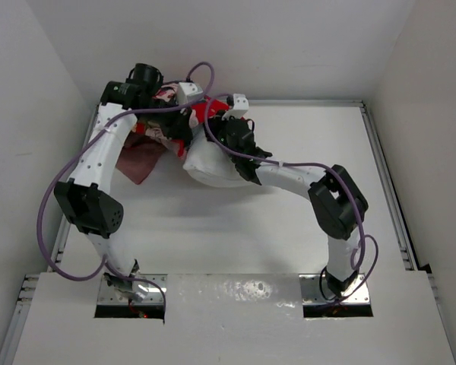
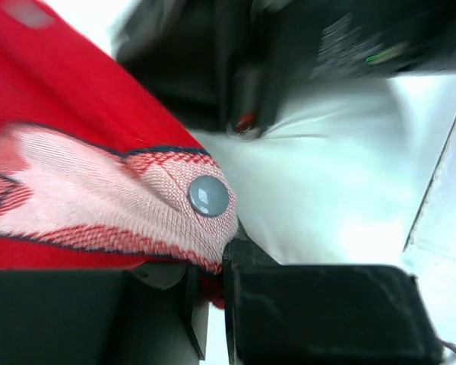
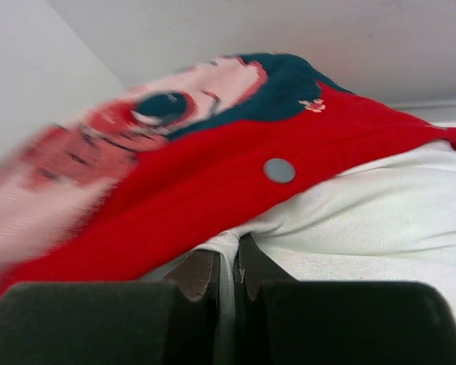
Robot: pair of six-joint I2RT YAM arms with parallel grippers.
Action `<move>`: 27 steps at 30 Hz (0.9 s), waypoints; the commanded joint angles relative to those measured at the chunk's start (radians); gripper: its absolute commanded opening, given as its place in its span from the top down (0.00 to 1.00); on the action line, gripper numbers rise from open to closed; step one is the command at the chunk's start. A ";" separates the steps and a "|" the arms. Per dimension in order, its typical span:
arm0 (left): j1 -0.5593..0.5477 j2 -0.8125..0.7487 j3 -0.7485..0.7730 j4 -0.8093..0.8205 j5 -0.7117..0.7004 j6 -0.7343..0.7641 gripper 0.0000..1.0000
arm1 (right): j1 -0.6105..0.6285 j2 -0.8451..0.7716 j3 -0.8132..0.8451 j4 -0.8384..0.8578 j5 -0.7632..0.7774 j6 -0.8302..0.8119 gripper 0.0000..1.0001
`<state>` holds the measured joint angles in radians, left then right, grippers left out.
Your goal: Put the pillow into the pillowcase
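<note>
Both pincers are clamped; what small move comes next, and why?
I'd likely ease the left pincer, shut on the pillowcase edge, a little across the pillow while the right pincer, shut on the pillow, holds steady: the red cover laps only one end, and most white is exposed.

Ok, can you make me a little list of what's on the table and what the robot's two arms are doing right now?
pillow: white and puffy, held up over the far side of the table
pillowcase: red with cartoon faces, draped over part of the pillow
snap button: grey, near the pillowcase edge
left jaws: shut, pinching the pillowcase edge
right jaws: shut, pinching the pillow's white fabric
job: not finished, much of the pillow is outside the pillowcase
</note>
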<state>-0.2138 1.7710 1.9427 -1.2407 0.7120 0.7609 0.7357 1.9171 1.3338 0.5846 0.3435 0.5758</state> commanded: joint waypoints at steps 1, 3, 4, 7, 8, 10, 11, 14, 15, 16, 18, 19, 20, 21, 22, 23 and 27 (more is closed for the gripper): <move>-0.032 -0.051 0.174 -0.078 0.251 -0.026 1.00 | 0.001 0.033 0.068 0.149 -0.053 0.165 1.00; -0.032 -0.045 0.229 -0.080 0.228 -0.057 1.00 | 0.025 0.054 0.131 0.127 -0.118 0.226 1.00; -0.032 -0.047 0.280 -0.080 0.225 -0.064 1.00 | 0.033 0.065 0.157 0.120 -0.195 0.255 1.00; -0.032 -0.053 0.397 -0.080 0.234 -0.101 1.00 | 0.054 0.149 0.351 0.092 -0.439 0.436 1.00; -0.032 -0.057 0.413 -0.080 0.247 -0.106 1.00 | 0.054 0.166 0.390 0.086 -0.489 0.470 1.00; -0.036 -0.070 0.433 -0.078 0.262 -0.110 1.00 | 0.054 0.187 0.430 0.122 -0.585 0.620 1.00; -0.039 -0.070 0.435 -0.078 0.264 -0.113 1.00 | 0.054 0.183 0.418 0.147 -0.604 0.648 1.00; -0.059 -0.055 0.366 -0.060 0.242 -0.115 1.00 | 0.050 0.122 0.273 0.230 -0.633 0.734 1.00; -0.065 -0.050 0.328 -0.039 0.233 -0.124 1.00 | 0.048 0.105 0.219 0.245 -0.638 0.751 1.00; -0.070 -0.041 0.240 -0.008 0.222 -0.162 1.00 | 0.038 0.088 0.112 0.270 -0.643 0.768 1.00; -0.082 -0.025 0.112 0.107 0.190 -0.214 0.99 | 0.009 0.056 -0.021 0.293 -0.699 0.817 1.00; -0.087 -0.013 0.078 0.147 0.167 -0.245 0.98 | -0.007 0.054 -0.063 0.299 -0.731 0.849 1.00; -0.094 0.001 0.055 0.223 0.108 -0.277 0.98 | -0.022 0.056 -0.100 0.320 -0.765 0.936 1.00; -0.096 0.027 0.049 0.234 0.089 -0.296 0.96 | -0.035 0.066 -0.143 0.355 -0.797 0.984 1.00; -0.096 0.103 0.083 0.237 0.074 -0.313 0.94 | -0.057 0.074 -0.238 0.468 -0.843 1.033 1.00; -0.096 0.154 0.122 0.200 0.041 -0.316 0.93 | -0.071 0.077 -0.292 0.531 -0.850 1.114 1.00; -0.099 0.459 0.343 0.124 -0.055 -0.393 0.88 | -0.163 0.089 -0.549 0.650 -0.883 1.162 1.00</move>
<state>-0.2775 2.1048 2.1918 -1.2076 0.6827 0.4469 0.6041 2.0155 0.9108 1.0653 -0.4389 1.6238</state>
